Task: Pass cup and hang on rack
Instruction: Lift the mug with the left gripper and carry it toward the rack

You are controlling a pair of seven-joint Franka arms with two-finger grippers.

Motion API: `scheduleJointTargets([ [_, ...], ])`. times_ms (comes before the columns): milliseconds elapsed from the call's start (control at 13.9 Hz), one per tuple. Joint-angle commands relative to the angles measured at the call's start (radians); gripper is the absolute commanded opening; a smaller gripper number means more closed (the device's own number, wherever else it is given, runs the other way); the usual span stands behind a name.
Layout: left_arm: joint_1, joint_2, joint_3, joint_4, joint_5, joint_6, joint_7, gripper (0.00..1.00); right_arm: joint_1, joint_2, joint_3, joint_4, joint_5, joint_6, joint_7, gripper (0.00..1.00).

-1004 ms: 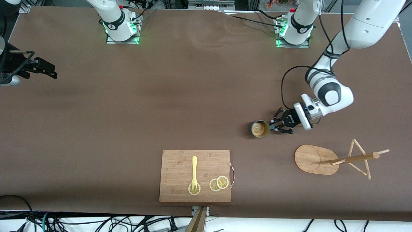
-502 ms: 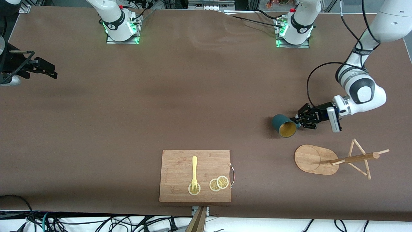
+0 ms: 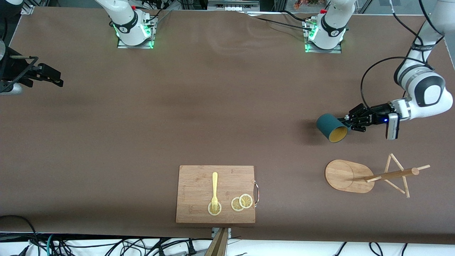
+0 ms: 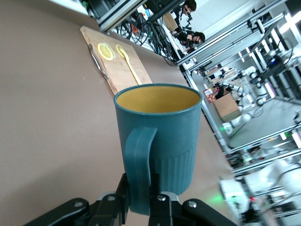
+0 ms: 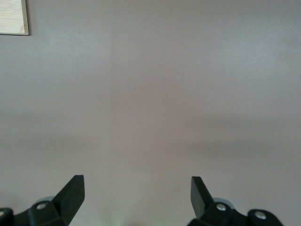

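1. Cup [image 3: 332, 127] lifted off the table, tipped on its side, clamped by the handle in the left gripper [image 3: 350, 122], over bare tabletop near the rack [image 3: 369, 176].
2. Rack pegs bare; hanging not yet done.
3. Right gripper [image 5: 137, 193] spread wide, holding nothing, waiting over the right arm's end of the table.

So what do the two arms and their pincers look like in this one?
Both arms are glossy white with dark grey joint caps, on bases lit green. The left arm has a looping black cable and a black left pincer with a small blue light. The right pincer has black angular fingers.
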Motion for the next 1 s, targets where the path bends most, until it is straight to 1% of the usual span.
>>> scheduleJointTargets([
  [0, 0.057, -0.035, -0.019, 0.011, 0.039, -0.107, -0.17, 0.0, -0.007, -0.002, 0.008, 0.012, 0.002, -0.018, 0.014, 1.0],
  [287, 0.11, -0.03, -0.019, 0.017, 0.04, -0.231, -0.389, 0.0, -0.007, -0.002, 0.006, 0.012, 0.002, -0.018, 0.014, 1.0],
  [430, 0.133, -0.02, -0.017, 0.04, 0.04, -0.294, -0.463, 0.0, -0.007, -0.002, 0.006, 0.014, 0.002, -0.018, 0.014, 1.0],
  [645, 0.173, 0.023, -0.014, 0.109, 0.042, -0.381, -0.647, 0.0, -0.007, -0.002, 0.006, 0.012, 0.002, -0.018, 0.014, 1.0],
  [932, 0.193, 0.108, -0.012, 0.252, 0.042, -0.457, -0.88, 0.0, -0.007, -0.002, 0.008, 0.012, 0.004, -0.018, 0.014, 1.0],
])
